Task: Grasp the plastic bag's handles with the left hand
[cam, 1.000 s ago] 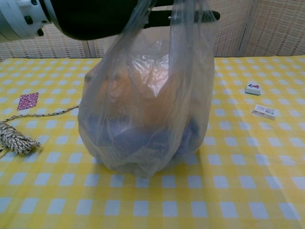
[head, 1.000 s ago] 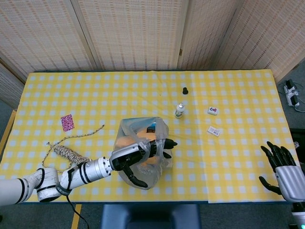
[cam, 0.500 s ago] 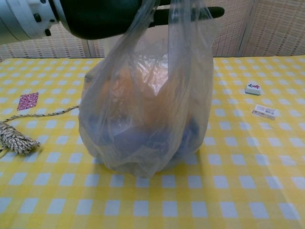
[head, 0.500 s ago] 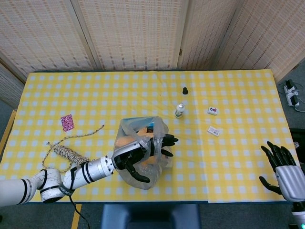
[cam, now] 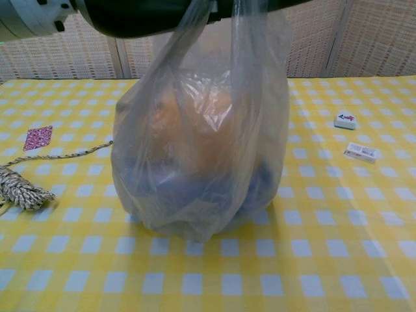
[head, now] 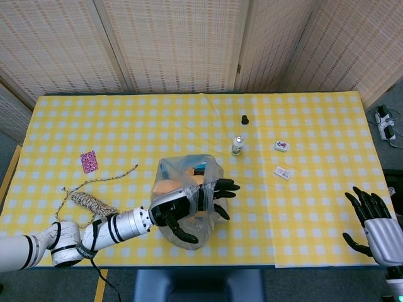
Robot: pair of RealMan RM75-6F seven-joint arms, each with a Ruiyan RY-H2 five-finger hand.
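A clear plastic bag (head: 173, 176) holding orange and dark blue items stands near the table's front edge, and fills the middle of the chest view (cam: 201, 156). Its handles (cam: 250, 45) run up taut and loop over my left hand (head: 189, 204), which holds them from below with the long fingers stretched to the right and the thumb out toward the table's front edge. In the chest view only the dark underside of that hand (cam: 143, 12) and its white wrist show at the top edge. My right hand (head: 374, 229) hangs off the table's front right corner, fingers spread, holding nothing.
A coil of rope (head: 88, 201) and a pink card (head: 89, 161) lie left of the bag. Behind and right of it are a small bottle (head: 237, 145), a black cap (head: 244, 119), a mahjong tile (head: 281, 146) and a small packet (head: 283, 173).
My left hand has risen slightly with the handles over it, so its fingers now leave the top of the chest view. The handles are pulled tauter. The right hand has not moved.
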